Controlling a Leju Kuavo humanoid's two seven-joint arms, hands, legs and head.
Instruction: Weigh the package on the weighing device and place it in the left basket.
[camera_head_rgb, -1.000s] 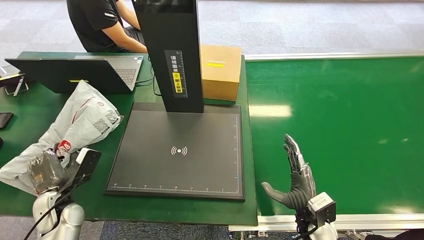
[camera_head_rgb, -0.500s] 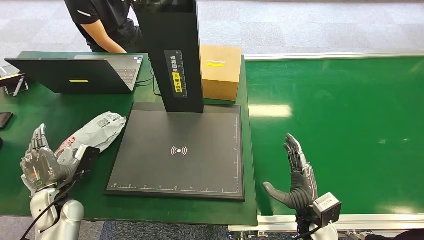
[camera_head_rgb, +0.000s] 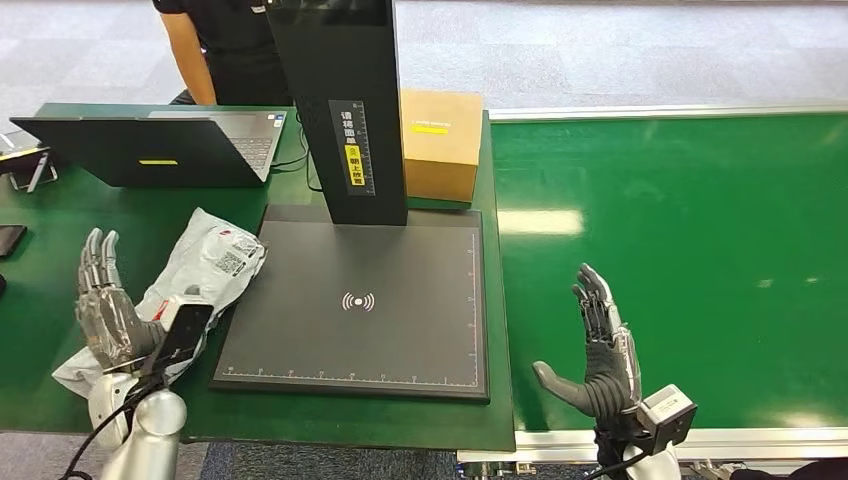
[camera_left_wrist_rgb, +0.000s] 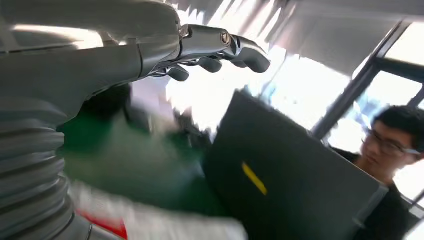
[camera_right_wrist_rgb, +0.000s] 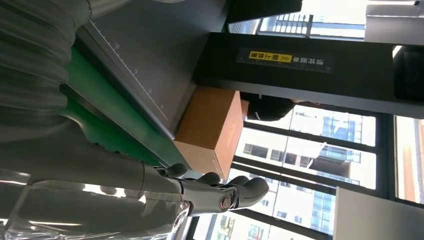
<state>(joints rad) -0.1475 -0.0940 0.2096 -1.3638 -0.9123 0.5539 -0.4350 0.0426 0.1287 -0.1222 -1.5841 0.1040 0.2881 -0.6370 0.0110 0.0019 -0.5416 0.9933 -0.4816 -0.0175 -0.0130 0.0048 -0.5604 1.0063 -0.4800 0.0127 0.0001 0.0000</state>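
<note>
Since a second ago, our left hand (camera_head_rgb: 108, 315) has let go of the package (camera_head_rgb: 205, 275) and the package has dropped onto the tabletop (camera_head_rgb: 60, 225). One second back we held the grey bag up, all crumpled in our fingers. Now it lies flat on the green top, just beside the left edge of the weighing device (camera_head_rgb: 355, 300), with one corner at or just over that edge. Its white label with little black squares faces up.

Our left hand is up with its fingers spread wide and straight, and it holds nothing. It sits close to the near end of the package, and part of the bag is hidden behind it. In the left wrist view the picture is blurry, but we can see the fingers (camera_left_wrist_rgb: 235, 47) stretched out.

Our right hand (camera_head_rgb: 598, 350) is on the far side of the weighing device, over the green belt (camera_head_rgb: 700, 230). It is open too, fingers up and thumb out, holding nothing.

Behind the weighing device stands its tall black post (camera_head_rgb: 340, 100). A brown box (camera_head_rgb: 440, 145) sits right next to the post. A laptop (camera_head_rgb: 150, 148) is open at the back left, and a person (camera_head_rgb: 225, 50) in a dark shirt is behind it.
</note>
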